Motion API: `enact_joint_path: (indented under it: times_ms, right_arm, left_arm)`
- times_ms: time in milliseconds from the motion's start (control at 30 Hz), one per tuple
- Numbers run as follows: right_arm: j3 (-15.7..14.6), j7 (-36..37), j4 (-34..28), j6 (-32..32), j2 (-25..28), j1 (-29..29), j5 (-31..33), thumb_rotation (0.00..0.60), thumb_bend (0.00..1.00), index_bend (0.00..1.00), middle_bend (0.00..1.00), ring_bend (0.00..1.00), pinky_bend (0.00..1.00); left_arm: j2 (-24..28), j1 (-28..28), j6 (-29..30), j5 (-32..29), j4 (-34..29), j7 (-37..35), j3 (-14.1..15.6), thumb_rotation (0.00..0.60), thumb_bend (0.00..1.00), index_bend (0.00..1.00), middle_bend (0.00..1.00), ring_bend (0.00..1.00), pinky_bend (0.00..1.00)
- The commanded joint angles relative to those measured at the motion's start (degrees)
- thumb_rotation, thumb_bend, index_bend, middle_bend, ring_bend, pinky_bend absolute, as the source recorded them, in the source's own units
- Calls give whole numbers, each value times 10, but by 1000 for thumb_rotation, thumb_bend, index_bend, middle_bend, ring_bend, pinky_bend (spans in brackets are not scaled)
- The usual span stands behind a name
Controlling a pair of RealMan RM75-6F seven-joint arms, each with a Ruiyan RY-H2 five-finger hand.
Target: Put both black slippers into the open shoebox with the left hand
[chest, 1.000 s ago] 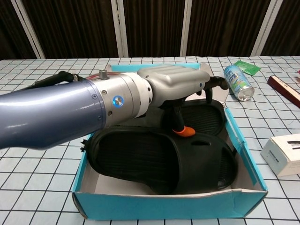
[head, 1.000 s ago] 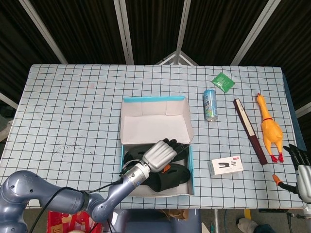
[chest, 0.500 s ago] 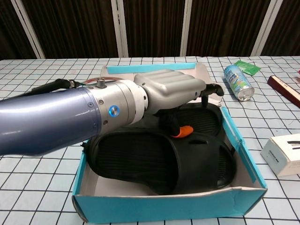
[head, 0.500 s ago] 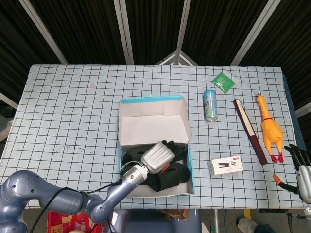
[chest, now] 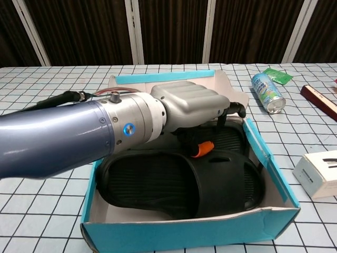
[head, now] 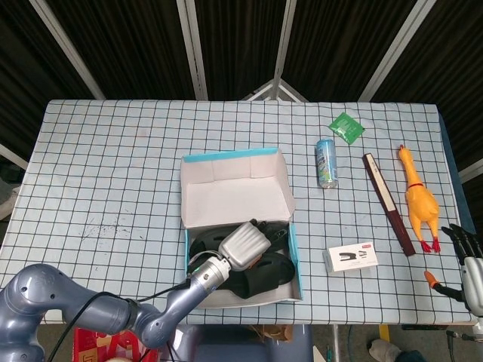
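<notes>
The open blue shoebox [head: 296, 253] [chest: 195, 234] stands near the table's front edge, its lid [head: 235, 190] folded back. Both black slippers lie inside it: one across the front [chest: 174, 182], the other behind it at the right [chest: 234, 139]. My left hand [head: 244, 245] [chest: 189, 104] reaches into the box from the left, palm down. Its dark fingers [chest: 238, 109] curl down over the rear slipper, and the orange-tipped thumb [chest: 202, 149] touches the front slipper's strap. Neither slipper is lifted. My right hand [head: 468, 260] rests at the table's right front corner, fingers spread and holding nothing.
Right of the box lie a blue can [head: 326, 162] [chest: 267, 93], a green packet [head: 346, 127], a dark brown bar [head: 388, 202], a yellow rubber chicken [head: 419, 197] and a small white carton [head: 352, 256] [chest: 321, 173]. The checked table [head: 106, 173] stretches away to the left.
The shoebox has slid a little to the left and turned slightly, with my left hand still inside it. The hand has sunk lower over the slippers. The right hand has stayed still.
</notes>
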Motion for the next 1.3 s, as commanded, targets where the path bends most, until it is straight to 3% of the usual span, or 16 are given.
enact_joint_path:
  times_ms: [33,200,367,467,567,767,833,900,1000,1100,1300]
  right_arm:
    - [0,-1,0,-1,0,0,0,600,259,153,114,117,86]
    - [-1,-1,-1,0,0,0,0,600,259,152,114,117,86]
    - [0,1,0,1,0,-1,0,600,258,152,113,117,86]
    - [0,5,2,2,1,-1,-1,600,258,153,114,117,86]
    - [0,9,4,7,1,-3,-5,600,258,152,113,117,86]
    - [-1,14,10,16,-2,-3,-21,600,258,152,114,117,73]
    - [-3,16,12,21,-2,-3,-31,600,258,152,114,117,71]
    - [-5,15,16,25,-4,-2,-43,600,258,153,113,117,69]
    - [-10,18,22,33,-5,-1,-63,600,258,152,114,117,68]
    - [-14,19,29,39,-7,0,-82,600,258,152,114,117,68]
    - [-20,14,36,46,-9,2,-102,600,258,152,114,117,68]
  left_arm:
    - [10,2,9,13,-12,-2,-5,600,224,79,202,174,280]
    - [47,6,23,26,-64,0,-18,600,224,45,114,118,264]
    - [122,28,59,59,-178,-7,-35,600,227,57,140,107,230]
    - [202,53,108,43,-281,54,-11,600,231,85,165,106,204]
    - [275,97,191,64,-365,132,41,600,234,100,178,105,196]
    - [355,263,363,281,-365,184,208,600,234,109,152,105,195]
    - [373,322,414,322,-363,157,244,600,234,101,137,105,193]
    - [383,373,450,348,-337,82,264,600,234,80,115,104,192]
    - [395,426,481,353,-272,-74,271,600,234,59,88,94,184]
    - [393,472,493,300,-178,-221,247,600,234,58,78,75,157]
    - [369,521,472,243,-73,-328,201,600,236,63,74,38,117]
